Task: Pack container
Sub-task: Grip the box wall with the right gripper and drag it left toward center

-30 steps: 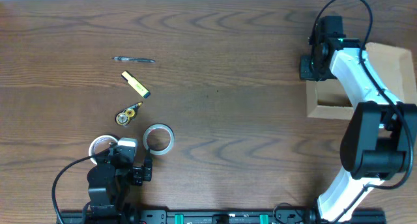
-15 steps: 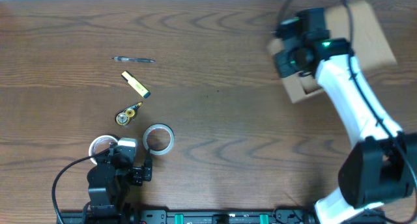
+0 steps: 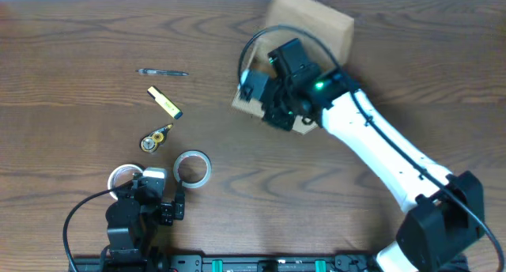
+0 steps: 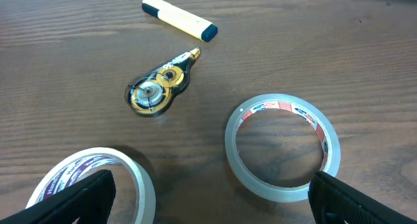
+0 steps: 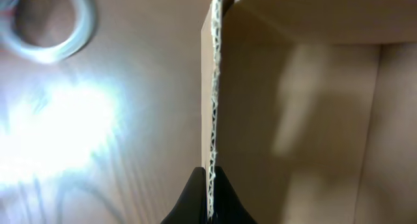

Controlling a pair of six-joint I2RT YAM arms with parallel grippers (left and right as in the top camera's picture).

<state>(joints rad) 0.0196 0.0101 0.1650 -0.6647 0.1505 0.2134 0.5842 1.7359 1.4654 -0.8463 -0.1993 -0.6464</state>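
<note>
We see the right gripper (image 5: 210, 193) clenched on the container (image 3: 312, 25). Its two dark fingertips pinch the raw corrugated edge of one side wall, one tip inside the box and one outside. The container is held close to the far edge of the table (image 3: 71, 35), about midway along it, with its open inside facing the wrist camera. We cannot tell whether it rests flat on the wood.

The left gripper (image 4: 212, 210) hangs released near the front left corner, its fingers spread wide. Between them lie a clear tape roll (image 4: 282, 149) and a white tape roll (image 4: 91, 185), a little apart from each other. Just beyond them is a correction tape dispenser (image 4: 159, 90), then a yellow marker (image 4: 179, 17). A pen (image 3: 162, 72) lies farthest toward the far edge.
</note>
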